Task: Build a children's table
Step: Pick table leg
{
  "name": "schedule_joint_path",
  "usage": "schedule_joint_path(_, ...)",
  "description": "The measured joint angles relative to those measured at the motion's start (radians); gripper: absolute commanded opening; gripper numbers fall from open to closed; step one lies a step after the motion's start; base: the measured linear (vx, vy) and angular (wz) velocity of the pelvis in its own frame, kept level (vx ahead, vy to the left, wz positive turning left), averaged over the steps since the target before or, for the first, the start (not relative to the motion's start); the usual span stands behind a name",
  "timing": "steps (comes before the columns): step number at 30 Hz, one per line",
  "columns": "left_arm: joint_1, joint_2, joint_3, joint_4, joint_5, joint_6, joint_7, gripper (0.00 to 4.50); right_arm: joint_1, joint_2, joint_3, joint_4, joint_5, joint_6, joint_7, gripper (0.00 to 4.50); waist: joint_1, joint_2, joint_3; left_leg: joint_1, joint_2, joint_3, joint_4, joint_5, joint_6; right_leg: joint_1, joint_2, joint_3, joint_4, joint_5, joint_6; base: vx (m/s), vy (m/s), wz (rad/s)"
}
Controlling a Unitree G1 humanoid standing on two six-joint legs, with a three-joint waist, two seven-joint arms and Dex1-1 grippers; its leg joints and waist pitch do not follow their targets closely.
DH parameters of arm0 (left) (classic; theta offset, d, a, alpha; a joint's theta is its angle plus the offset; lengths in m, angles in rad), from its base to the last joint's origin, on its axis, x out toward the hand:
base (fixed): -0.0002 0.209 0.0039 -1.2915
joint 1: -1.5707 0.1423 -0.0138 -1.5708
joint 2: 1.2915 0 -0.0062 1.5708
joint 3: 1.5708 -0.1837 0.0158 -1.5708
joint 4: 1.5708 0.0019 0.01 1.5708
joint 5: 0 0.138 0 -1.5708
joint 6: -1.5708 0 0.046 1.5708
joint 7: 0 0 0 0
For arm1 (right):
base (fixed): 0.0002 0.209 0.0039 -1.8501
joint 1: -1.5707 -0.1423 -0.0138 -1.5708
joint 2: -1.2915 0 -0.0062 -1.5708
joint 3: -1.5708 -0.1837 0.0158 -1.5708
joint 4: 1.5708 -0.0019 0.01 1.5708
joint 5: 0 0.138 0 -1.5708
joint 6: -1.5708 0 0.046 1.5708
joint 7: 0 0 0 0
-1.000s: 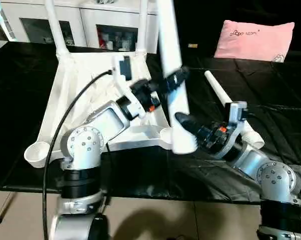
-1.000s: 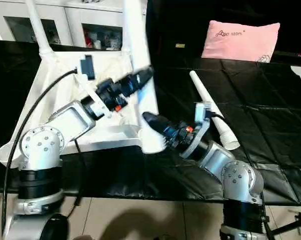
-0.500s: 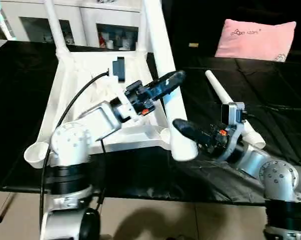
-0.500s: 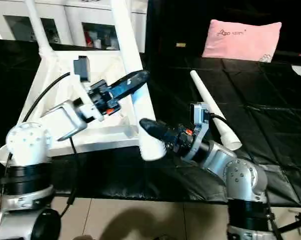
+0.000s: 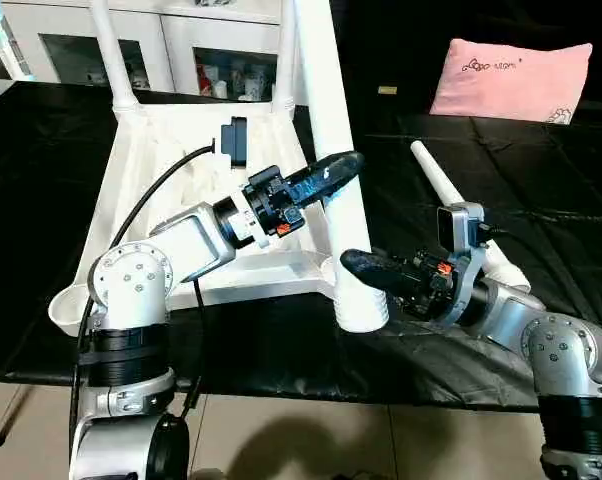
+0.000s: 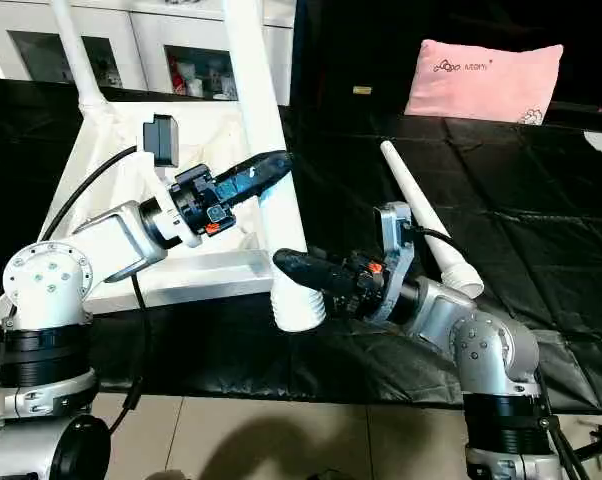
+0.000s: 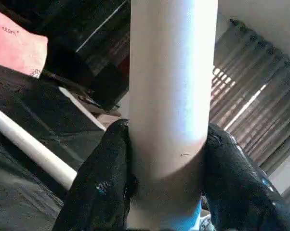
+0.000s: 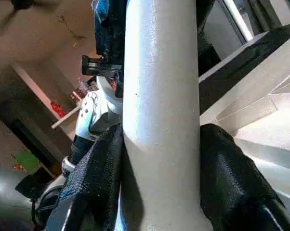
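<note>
Both pincers are clamped on one leg [image 5: 331,150]: the left gripper [image 5: 326,178] higher up, the right gripper [image 5: 366,268] near its foot, just beside the top's [image 5: 181,150] corner socket [image 5: 328,268]. Seating this leg is the step; next it must be lined up and pushed in.

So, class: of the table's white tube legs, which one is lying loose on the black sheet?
The leg beside the right arm, lying flat near the pink pillow. The others stand up: two in far sockets, one held by both grippers.
</note>
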Motion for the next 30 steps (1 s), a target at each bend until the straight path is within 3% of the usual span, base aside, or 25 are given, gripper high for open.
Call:
schedule_joint_path(2,0.000,0.005,-0.003,0.000,0.001,-0.012,-0.006,1.86,-0.007,-0.003,0.004,0.001,-0.009,-0.011,0.000,1.89,0.001,0.000,0.000,0.000,0.000,0.000,0.000,0.000,0.000,0.000,0.000,0.000,0.000,0.000,0.000,0.000,0.000,0.00)
schedule_joint_path(5,0.000,0.021,-0.015,0.001,0.020,-0.030,-0.014,1.86,-0.015,-0.005,0.016,0.015,-0.020,-0.027,-0.004,2.59,0.000,0.000,0.000,0.000,0.000,0.000,0.000,0.000,0.000,0.000,0.000,0.000,0.000,0.000,0.000,0.000,0.000,0.00)
schedule_joint_path(10,-0.011,0.068,-0.062,0.000,0.108,-0.089,-0.016,1.85,-0.043,-0.005,0.025,0.053,-0.076,-0.066,-0.063,2.93,0.000,0.000,0.000,0.000,0.000,0.000,0.000,0.000,0.000,0.000,0.000,0.000,0.000,0.000,0.000,0.000,0.000,0.00)
schedule_joint_path(17,-0.039,0.174,-0.170,-0.016,0.271,-0.189,-0.038,1.85,-0.081,0.004,0.054,0.053,-0.237,-0.264,-0.160,3.51,-0.002,0.000,0.000,0.000,0.000,0.000,-0.001,0.002,-0.002,0.000,0.000,0.000,0.001,0.000,0.000,0.000,0.000,0.00)
schedule_joint_path(21,-0.054,0.190,-0.200,-0.016,0.314,-0.199,-0.037,1.85,-0.102,-0.030,0.109,0.051,-0.294,-0.272,-0.173,3.85,-0.002,-0.001,0.000,0.001,0.000,0.000,-0.001,0.002,-0.002,0.000,0.000,0.000,0.001,0.000,0.000,0.000,0.000,0.00)
schedule_joint_path(24,-0.058,0.193,-0.200,-0.016,0.323,-0.215,-0.037,1.85,-0.125,-0.031,0.135,0.067,-0.294,-0.250,-0.148,4.08,-0.002,-0.002,0.001,0.001,0.000,0.000,-0.001,0.002,-0.002,0.000,0.000,0.000,0.001,0.000,0.000,0.000,0.000,0.00)
schedule_joint_path(30,-0.061,0.193,-0.223,-0.017,0.326,-0.232,-0.059,1.85,-0.168,-0.026,0.141,0.106,-0.293,-0.245,-0.132,4.50,-0.001,-0.004,0.001,0.001,0.000,0.001,-0.001,0.003,-0.001,0.000,0.000,0.000,0.002,0.000,0.000,0.000,0.000,0.00)
